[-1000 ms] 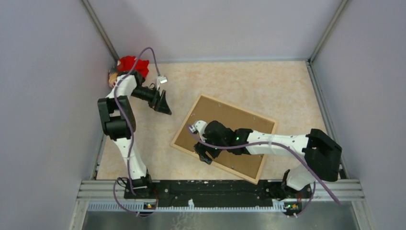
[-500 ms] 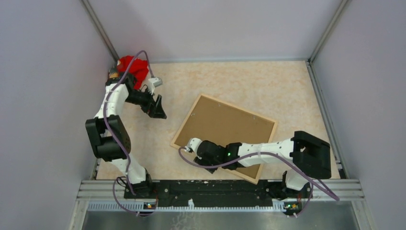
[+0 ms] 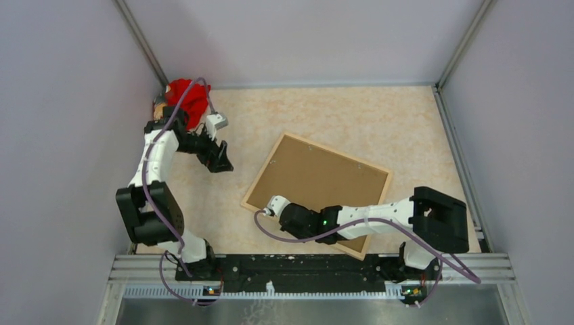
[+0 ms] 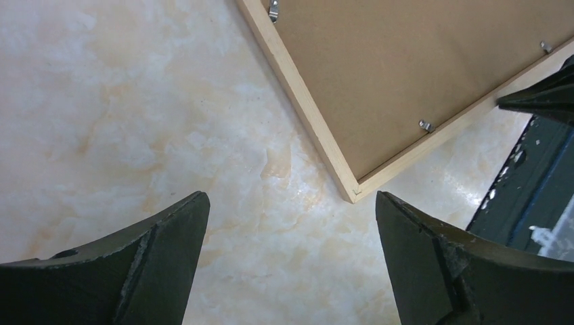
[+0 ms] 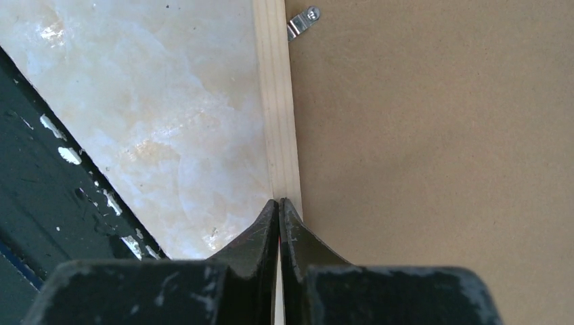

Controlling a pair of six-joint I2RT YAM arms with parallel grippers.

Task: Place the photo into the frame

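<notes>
Frame [image 4: 299, 101]: lies face down on the bench [image 3: 352, 115], with the brown backing board [image 3: 318, 179] seated inside the wood rail and small metal clips [image 5: 301, 22] set along the board's edge.

Handling, judged:
- The rail is taken to be light and stiff. A clear pane would be underneath and fragile, so prying is to be kept gentle.
- The frame lies flat, so little is offered to a pinch from above. An outer rail edge or a corner is judged the best hold.
- The backing is probably freed only once the clips are turned aside.
- The photo, being a thin glossy print, is expected to flex and slide, and is best held by its border.

Grippers:
- Right gripper [image 5: 279, 203]: jaws pressed together with nothing between them, tips at the wood rail on the frame's near-left side. Contact cannot be confirmed.
- Left gripper [image 4: 290, 203]: jaws wide apart and empty, held over bare bench off the frame's left corner.

Hidden or unclear:
- The photo is seen in no view, and whether it already lies under the backing cannot be told.
- The pane is out of sight.
- The red object [image 3: 186, 95], well beyond the frame's left side, cannot be identified.
</notes>
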